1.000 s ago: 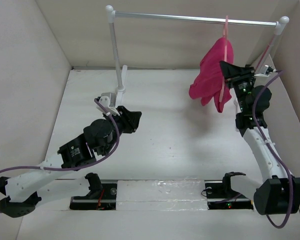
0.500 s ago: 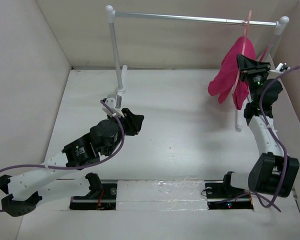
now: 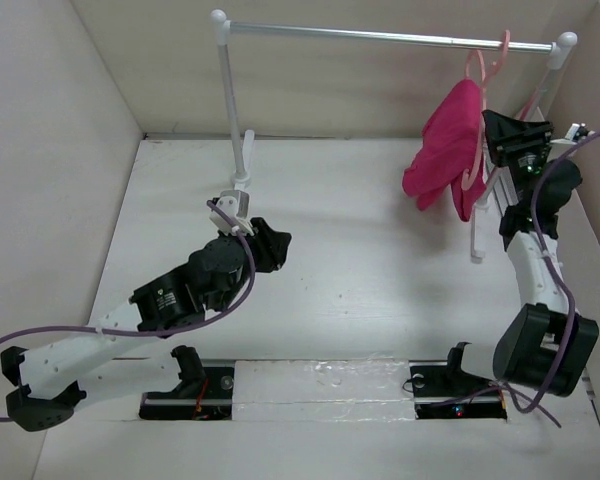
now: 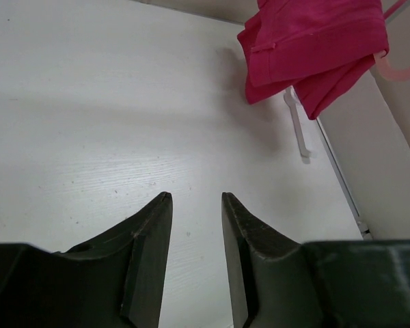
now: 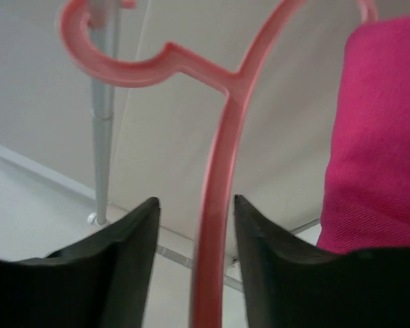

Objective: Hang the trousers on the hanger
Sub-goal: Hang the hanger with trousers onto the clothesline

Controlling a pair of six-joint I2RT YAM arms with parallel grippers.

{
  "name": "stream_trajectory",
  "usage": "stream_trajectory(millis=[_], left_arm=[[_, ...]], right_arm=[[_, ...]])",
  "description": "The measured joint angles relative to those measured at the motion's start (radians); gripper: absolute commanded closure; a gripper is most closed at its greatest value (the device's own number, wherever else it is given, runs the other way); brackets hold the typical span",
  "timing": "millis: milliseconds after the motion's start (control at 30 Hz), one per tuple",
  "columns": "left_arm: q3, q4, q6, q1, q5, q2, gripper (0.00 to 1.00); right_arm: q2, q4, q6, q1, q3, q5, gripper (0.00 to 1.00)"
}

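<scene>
1. Trousers [image 3: 442, 150]: draped over the hanger [image 5: 215, 205], hanging in a folded bunch clear of the counter [image 3: 360, 260]; far right of the scene, just left of the right arm's wrist.
2. Hanger: hook sits over the rail [image 3: 380, 38] close to its right end; in the right wrist view the hook curls around the silver bar; frame hangs tilted, with the cloth on the side away from the right arm.
3. Right pincer [image 5: 195, 203]: raised up at the hanger, fingers apart, one thin hanger arm running between them; clear gap on the left finger's side, bar very close to the other finger, can't tell if it touches; not clamped on it.
4. Left pincer [image 4: 195, 197]: high over the counter, left of centre, well apart from the trousers; fingers a narrow gap apart, nothing between them, only bare counter below.
5. Left wrist view looks across the counter at the trousers and the foot of the rail's right post; a bit of pink hanger shows at the cloth's right edge.
</scene>
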Motion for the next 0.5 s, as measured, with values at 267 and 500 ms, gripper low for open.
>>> stream_trajectory(millis=[267, 500], left_arm=[[0.008, 0.0, 0.019, 0.0, 0.008, 0.063, 0.34], [0.124, 0.01, 0.072, 0.0, 0.054, 0.146, 0.07]], right_arm=[[-0.185, -0.279, -0.294, -0.153, 0.099, -0.12, 0.16], [-0.285, -0.679, -0.637, -0.191, 0.241, -0.134, 0.25]])
